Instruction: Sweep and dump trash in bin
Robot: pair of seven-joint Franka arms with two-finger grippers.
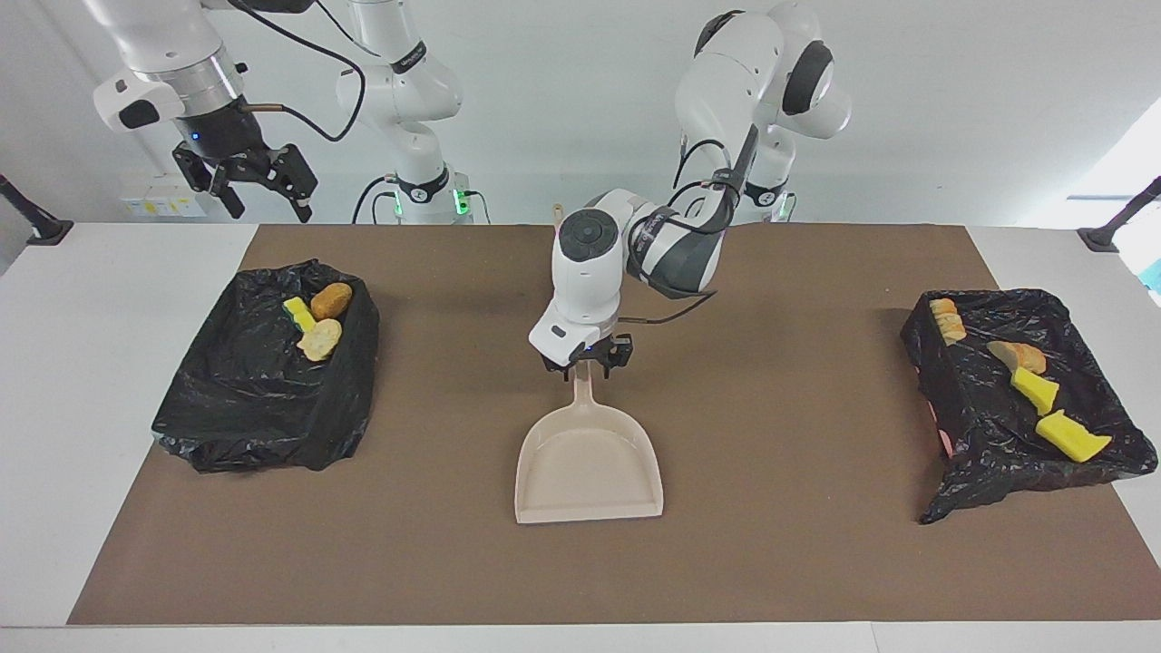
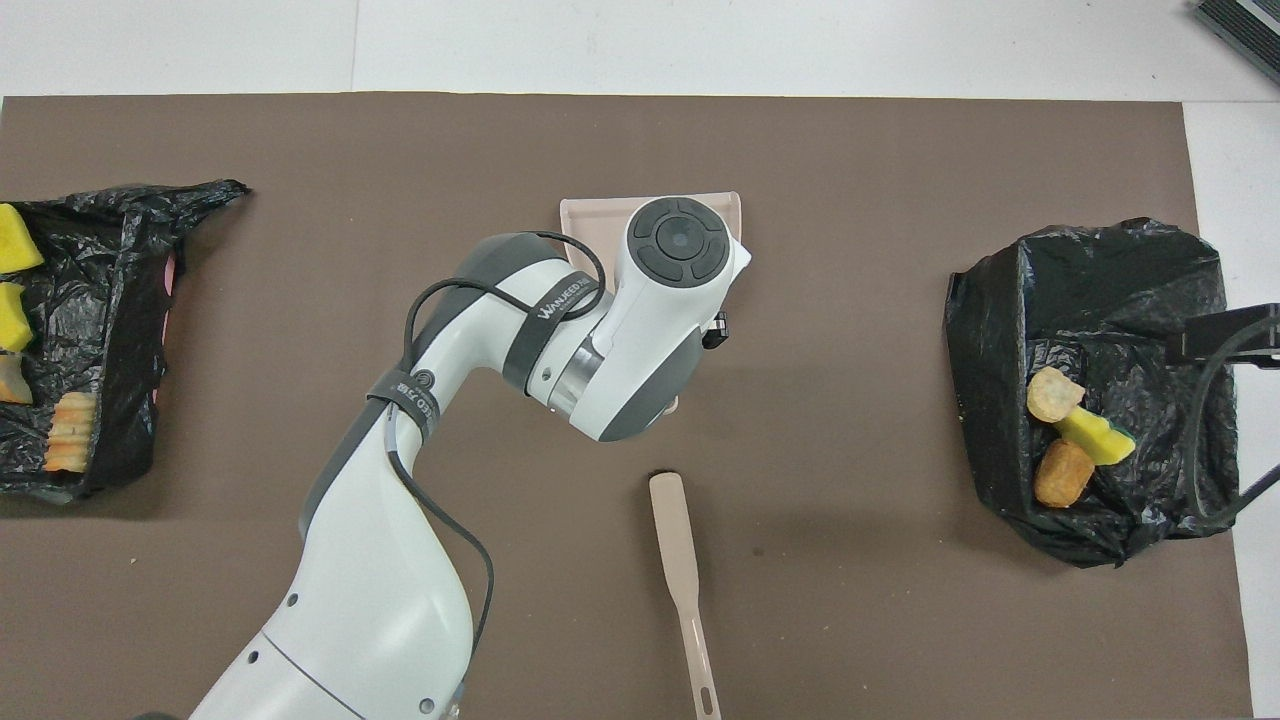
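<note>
Looking down from the overhead view, you have the beige dustpan (image 1: 590, 462) lying flat near the middle of the brown mat (image 1: 771, 544), its mouth toward twelve o'clock and its handle toward six.

The left gripper (image 1: 588, 355) is low at the handle's tip. Its fingers stand apart, one on each side of the handle, and do not clamp it. A black strap on that arm carries white print that begins "WANJEED" (image 2: 560, 295); you cannot read the rest.

The beige brush (image 2: 683, 580) lies on the mat at six o'clock from the dustpan, apart from it, with its black bristle end toward the pan.

None of the trash (image 1: 319, 339) is on the mat.
- **Three o'clock in the overhead view:** a black-bagged bin (image 1: 236, 408) holds three pieces: an orange-brown roll (image 1: 332, 299), a yellow sponge (image 1: 299, 315) and a cream bread chunk, all touching one another.
- **Nine o'clock:** a shallow tray lined with a black bag (image 1: 980, 426) carries four more. These are sliced bread (image 1: 946, 319), a tan crust (image 1: 1018, 355) and two yellow wedges (image 1: 1036, 390), spaced along it.

The right gripper (image 1: 245, 186) waits raised in the air over the bin's end of the table (image 1: 91, 363), with its fingers spread wide and nothing between them.
</note>
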